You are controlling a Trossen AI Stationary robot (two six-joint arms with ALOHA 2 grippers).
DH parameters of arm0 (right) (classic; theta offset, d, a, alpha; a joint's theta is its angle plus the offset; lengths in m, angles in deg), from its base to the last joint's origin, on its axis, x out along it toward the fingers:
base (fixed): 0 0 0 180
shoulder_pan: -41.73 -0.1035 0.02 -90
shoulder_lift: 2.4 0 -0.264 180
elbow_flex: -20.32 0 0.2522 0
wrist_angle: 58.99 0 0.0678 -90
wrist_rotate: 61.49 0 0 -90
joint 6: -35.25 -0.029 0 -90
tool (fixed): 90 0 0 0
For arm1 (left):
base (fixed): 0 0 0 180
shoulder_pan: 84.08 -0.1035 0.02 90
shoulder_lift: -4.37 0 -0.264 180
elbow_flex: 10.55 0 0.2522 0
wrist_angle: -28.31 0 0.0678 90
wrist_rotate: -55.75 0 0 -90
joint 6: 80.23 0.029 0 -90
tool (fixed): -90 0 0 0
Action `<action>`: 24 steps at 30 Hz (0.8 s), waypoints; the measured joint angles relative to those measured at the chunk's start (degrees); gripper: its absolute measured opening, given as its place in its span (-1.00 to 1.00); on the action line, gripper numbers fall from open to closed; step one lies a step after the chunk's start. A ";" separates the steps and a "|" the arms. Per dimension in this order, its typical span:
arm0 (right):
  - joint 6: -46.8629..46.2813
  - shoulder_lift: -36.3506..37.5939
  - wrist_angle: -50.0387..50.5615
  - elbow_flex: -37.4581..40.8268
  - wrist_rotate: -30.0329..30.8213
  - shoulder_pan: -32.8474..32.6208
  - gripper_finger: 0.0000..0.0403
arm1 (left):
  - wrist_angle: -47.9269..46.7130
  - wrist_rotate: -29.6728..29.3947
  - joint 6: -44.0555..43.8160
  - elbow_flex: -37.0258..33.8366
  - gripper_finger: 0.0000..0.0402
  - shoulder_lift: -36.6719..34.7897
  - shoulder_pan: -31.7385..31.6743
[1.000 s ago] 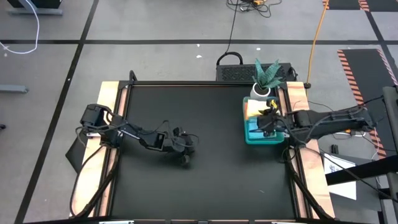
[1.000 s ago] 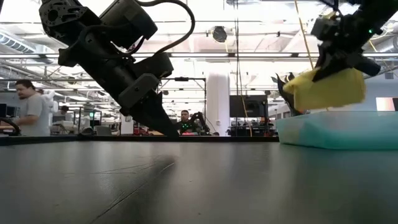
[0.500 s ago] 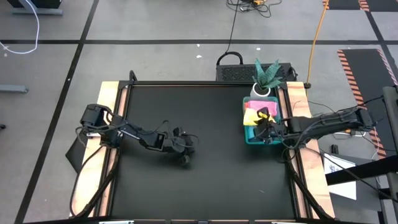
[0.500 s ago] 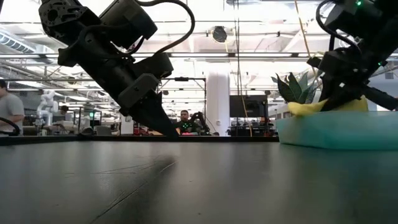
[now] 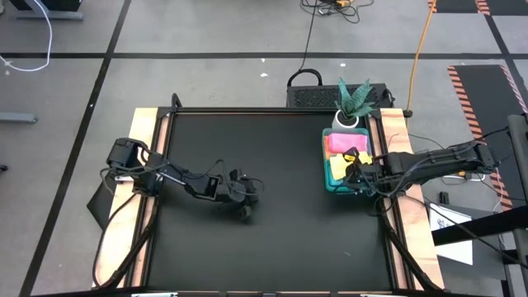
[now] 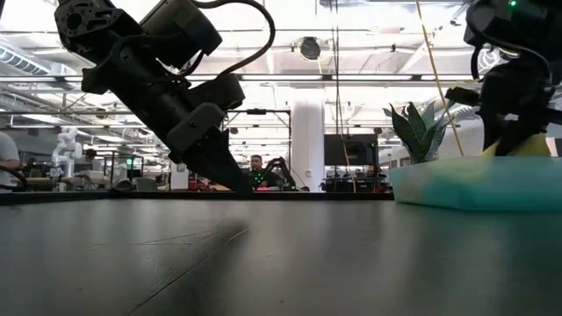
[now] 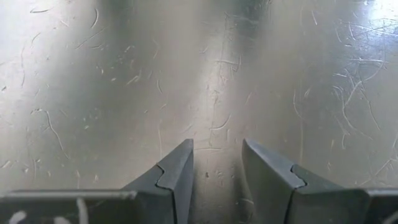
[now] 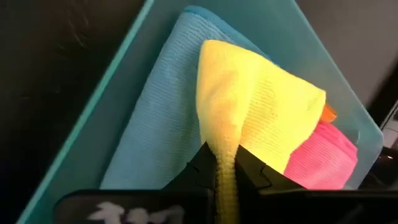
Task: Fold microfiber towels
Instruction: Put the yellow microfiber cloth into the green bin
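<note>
A green tray (image 5: 327,172) stands at the table's right side and holds the towels. In the right wrist view a yellow towel (image 8: 261,106) lies on top of a light blue towel (image 8: 149,130), with a pink towel (image 8: 323,155) beside them. My right gripper (image 8: 224,160) is down in the tray (image 6: 465,184), shut on the yellow towel (image 5: 340,161). My left gripper (image 5: 247,206) hovers open over the bare black table at centre left, with nothing between its fingers (image 7: 177,171). My right gripper pinches a gathered bunch of the yellow towel (image 8: 225,144) between its two fingers. The fingers come from above, slanting down into the tray. The rest of the towel fans out from the pinch and lies on the light blue towel, slack.
A potted plant in a white pot (image 5: 353,103) stands just beyond the tray's far end. The wide black table top (image 5: 272,157) stretches between the two arms. Wooden rails run along the table's left and right sides.
My right gripper has come down into the tray with the yellow towel and has rolled at the wrist, staying shut. The towel, which hung above the tray's rim, now lies on the towels in the tray, and the pink towel has come into sight.
</note>
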 joint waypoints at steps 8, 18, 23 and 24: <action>-6.30 0.00 -0.04 0.00 -1.77 0.00 -0.94 | 0.04 0.00 -0.08 0.00 -0.30 -0.01 0.00; -15.07 0.00 -0.03 -0.01 -1.60 0.02 -0.43 | 0.04 0.01 -0.08 0.00 -0.30 -0.01 0.00; -17.90 0.00 0.18 -4.07 -1.67 0.02 -0.17 | 0.04 0.00 -0.08 0.00 -0.30 -0.01 0.00; -18.80 0.00 0.49 -5.57 -2.02 0.02 -0.14 | 0.04 0.00 -0.08 0.00 -0.30 -0.01 0.00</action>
